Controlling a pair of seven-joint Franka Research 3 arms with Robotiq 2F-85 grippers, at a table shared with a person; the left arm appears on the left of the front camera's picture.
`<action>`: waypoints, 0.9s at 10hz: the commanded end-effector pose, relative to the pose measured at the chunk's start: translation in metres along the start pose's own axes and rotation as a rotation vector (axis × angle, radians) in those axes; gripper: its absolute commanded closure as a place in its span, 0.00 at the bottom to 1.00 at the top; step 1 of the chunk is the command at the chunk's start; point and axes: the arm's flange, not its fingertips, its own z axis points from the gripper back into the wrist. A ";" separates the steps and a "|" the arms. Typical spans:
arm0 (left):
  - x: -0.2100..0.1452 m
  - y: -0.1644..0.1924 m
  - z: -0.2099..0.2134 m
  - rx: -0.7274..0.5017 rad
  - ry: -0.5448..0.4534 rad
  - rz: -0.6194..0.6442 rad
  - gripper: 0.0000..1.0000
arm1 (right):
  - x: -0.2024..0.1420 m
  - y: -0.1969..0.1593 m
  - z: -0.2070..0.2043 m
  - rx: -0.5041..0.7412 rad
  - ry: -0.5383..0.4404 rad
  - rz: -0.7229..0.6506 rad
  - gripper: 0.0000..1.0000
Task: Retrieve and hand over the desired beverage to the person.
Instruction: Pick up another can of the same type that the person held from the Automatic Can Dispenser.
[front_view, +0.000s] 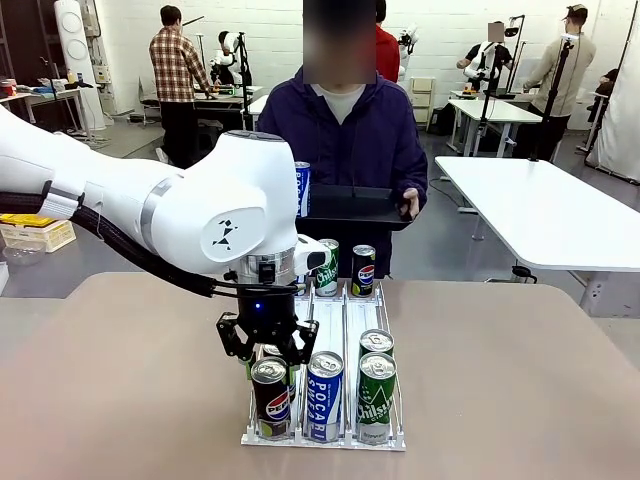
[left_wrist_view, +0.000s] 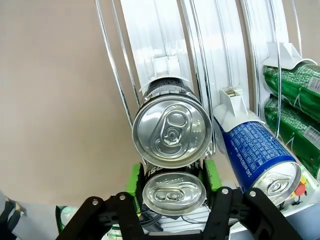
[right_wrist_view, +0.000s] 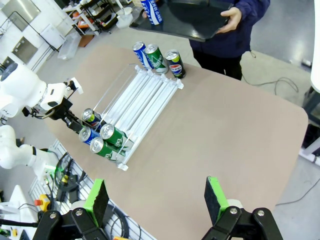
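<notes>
Two green pads (left_wrist_view: 134, 181) clamp a Pepsi can (left_wrist_view: 173, 192).

A: What type of facility is this?

B: A robotics laboratory. A white robot arm (front_view: 150, 215) is mounted at a tan table (front_view: 520, 380). Further white tables (front_view: 545, 205) occupy an open floor.

A: Supporting evidence?

B: Camera stands (front_view: 553, 95) surround the workstations, other people (front_view: 177, 80) work at them, and cabling with an emergency-stop button (right_wrist_view: 41, 204) lies beside the table.
</notes>
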 end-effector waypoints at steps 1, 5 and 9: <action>-0.002 0.001 -0.007 0.021 -0.002 0.006 0.93 | 0.001 -0.001 -0.001 0.025 -0.011 0.006 0.00; -0.021 -0.008 0.028 0.070 0.009 -0.014 1.00 | 0.001 -0.001 -0.001 0.025 -0.011 0.006 0.00; -0.090 -0.025 0.155 0.097 -0.107 -0.051 1.00 | 0.001 -0.001 -0.001 0.025 -0.011 0.006 0.00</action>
